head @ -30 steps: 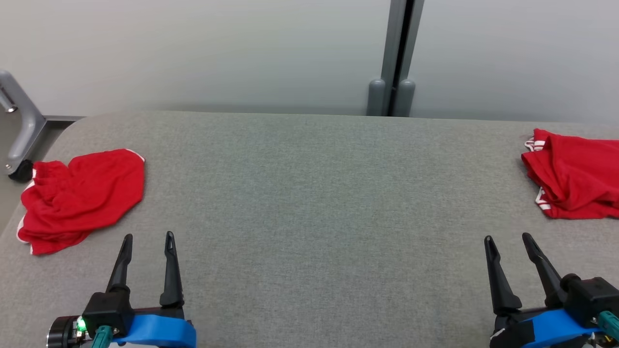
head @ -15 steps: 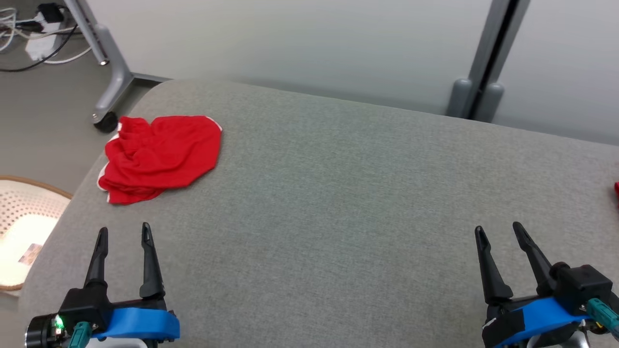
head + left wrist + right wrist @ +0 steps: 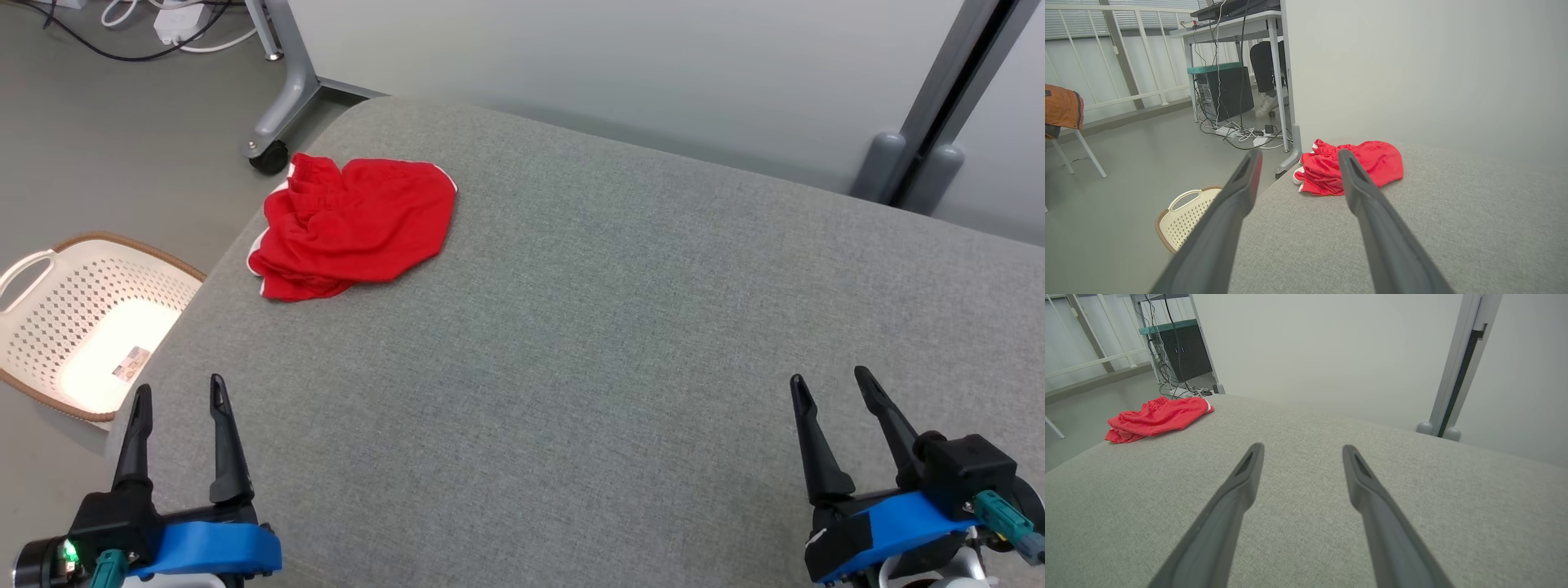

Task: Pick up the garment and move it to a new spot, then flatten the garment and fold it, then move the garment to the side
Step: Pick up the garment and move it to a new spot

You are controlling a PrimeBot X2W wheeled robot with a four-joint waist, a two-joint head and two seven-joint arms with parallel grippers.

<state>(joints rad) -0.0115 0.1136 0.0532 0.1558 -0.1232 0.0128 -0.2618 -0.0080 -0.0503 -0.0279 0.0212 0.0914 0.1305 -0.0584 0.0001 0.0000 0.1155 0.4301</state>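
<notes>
Near edge: left gripper (image 3: 180, 385) and right gripper (image 3: 829, 376) hover over the grey fabric-covered table (image 3: 571, 343), fingers spread apart, nothing held. Cream perforated plastic basket (image 3: 65, 298) sits on the floor off the left edge. Crumpled red shorts with white trim (image 3: 359, 224) lie at the far-left corner, ahead and slightly right of the left gripper, long axis roughly crosswise to its fingers. Left arm is clearly nearer, so I'd lead with it

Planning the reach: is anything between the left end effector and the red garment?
Nothing visible does. Bare grey table lies between the open left end effector and the red garment; the basket sits on the floor beside the table.
</notes>
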